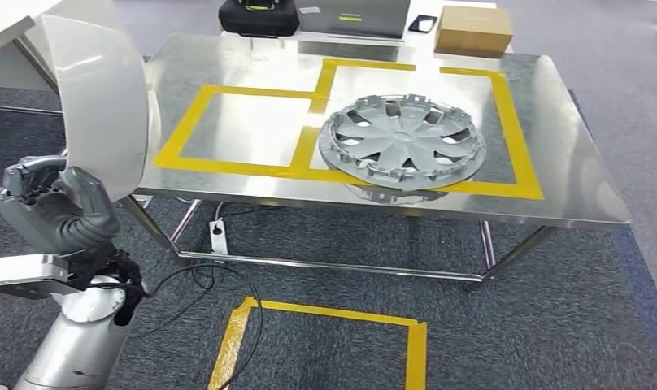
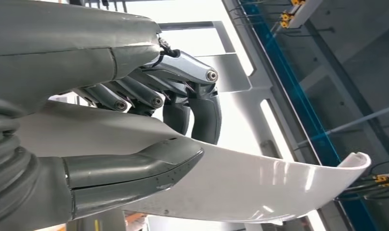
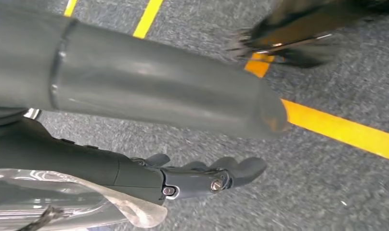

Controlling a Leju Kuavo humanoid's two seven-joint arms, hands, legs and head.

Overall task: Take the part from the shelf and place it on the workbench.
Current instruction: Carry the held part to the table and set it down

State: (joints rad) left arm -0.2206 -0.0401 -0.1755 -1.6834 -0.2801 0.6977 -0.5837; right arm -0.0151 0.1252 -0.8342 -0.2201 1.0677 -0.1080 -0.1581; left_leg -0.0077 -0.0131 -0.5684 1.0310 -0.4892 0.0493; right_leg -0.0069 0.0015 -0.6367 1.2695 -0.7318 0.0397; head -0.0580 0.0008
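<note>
A white curved panel part point(image 1: 97, 97) stands upright at the left end of the steel workbench point(image 1: 553, 162), overlapping its left edge in the head view. My left hand point(image 1: 61, 215) grips the panel's lower end, below table height. The left wrist view shows the thumb point(image 2: 135, 168) under the white part point(image 2: 260, 187) and the fingers point(image 2: 202, 115) curled over it. My right hand point(image 3: 149, 96) hangs over grey carpet with its fingers point(image 3: 207, 178) stretched out and nothing in it.
A grey wheel cover point(image 1: 402, 140) lies inside the right yellow-taped square on the bench; the left taped square point(image 1: 244, 122) is bare. A brown box point(image 1: 473, 31) and a black case point(image 1: 258, 15) sit at the back. A yellow floor outline point(image 1: 325, 325) and a cable lie below.
</note>
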